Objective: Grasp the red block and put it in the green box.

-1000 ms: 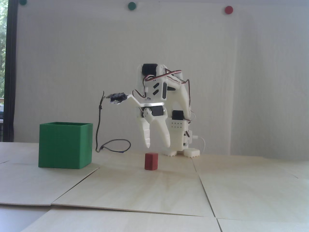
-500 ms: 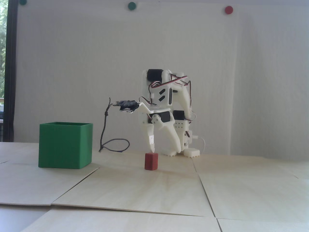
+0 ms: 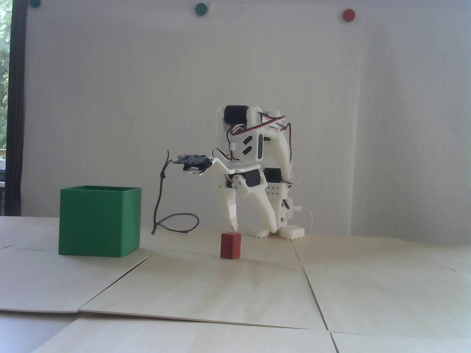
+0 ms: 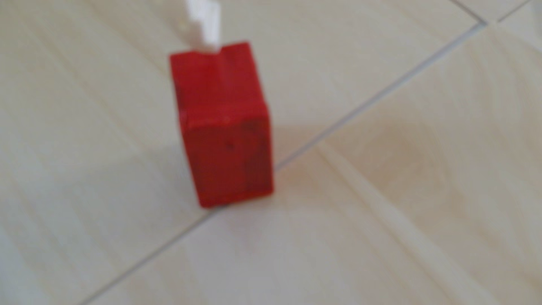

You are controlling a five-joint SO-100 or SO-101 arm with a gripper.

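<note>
Now your arm folds low, gripper (image 3: 254,228) pointing down, jaws spread wide. One fingertip (image 3: 234,223) hangs seemingly just above the block (image 3: 230,245).

Red block (image 3: 230,245) stood upright on the pale wood-grain surface, small, matte, dark red, slightly taller than wide, all faces plain. In the wrist view the block (image 4: 225,126) looked blurred and sat on a seam between two panels. Green box (image 3: 99,220) stood well apart to the block's left in the fixed view, resting flat, solid green, cube-shaped, thin-walled, open at top, several times the block's height. Interior not visible.
</note>
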